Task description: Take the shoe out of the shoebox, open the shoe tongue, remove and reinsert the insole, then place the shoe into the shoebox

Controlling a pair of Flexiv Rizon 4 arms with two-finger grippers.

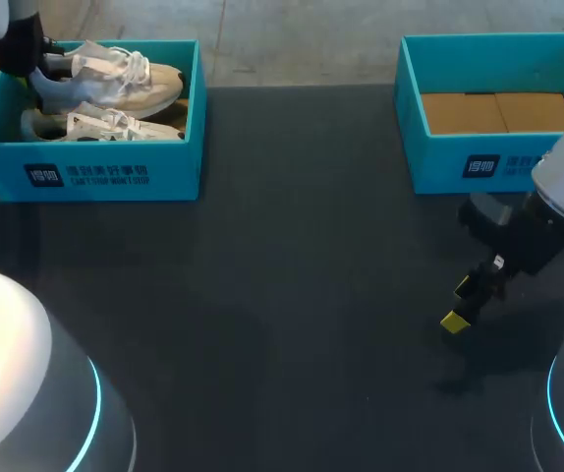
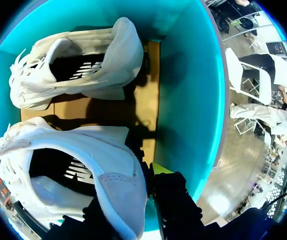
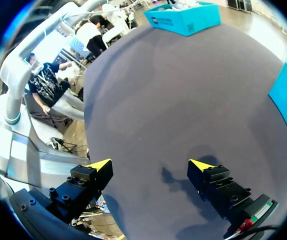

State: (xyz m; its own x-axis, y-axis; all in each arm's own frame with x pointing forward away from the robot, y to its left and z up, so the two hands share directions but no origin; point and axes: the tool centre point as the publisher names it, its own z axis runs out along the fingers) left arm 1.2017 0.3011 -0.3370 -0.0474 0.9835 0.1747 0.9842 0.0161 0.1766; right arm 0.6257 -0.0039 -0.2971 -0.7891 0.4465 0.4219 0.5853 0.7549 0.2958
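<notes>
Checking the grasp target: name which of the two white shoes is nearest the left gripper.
The white shoe whose heel lies right beside the left gripper; the other shoe lies nearer the robot in the shoebox.

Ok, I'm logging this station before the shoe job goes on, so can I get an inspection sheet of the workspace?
Surface: dark table carrying two boxes.
Job's things: two white shoes in the left shoebox; right shoebox empty, cardboard floor showing.
Clutter: nothing seen.
Grippers: left gripper at one shoe's heel inside the left shoebox; right gripper open above the table.
Cables: short wires on the right gripper's body.
Surroundings: nothing seen over the table.
</notes>
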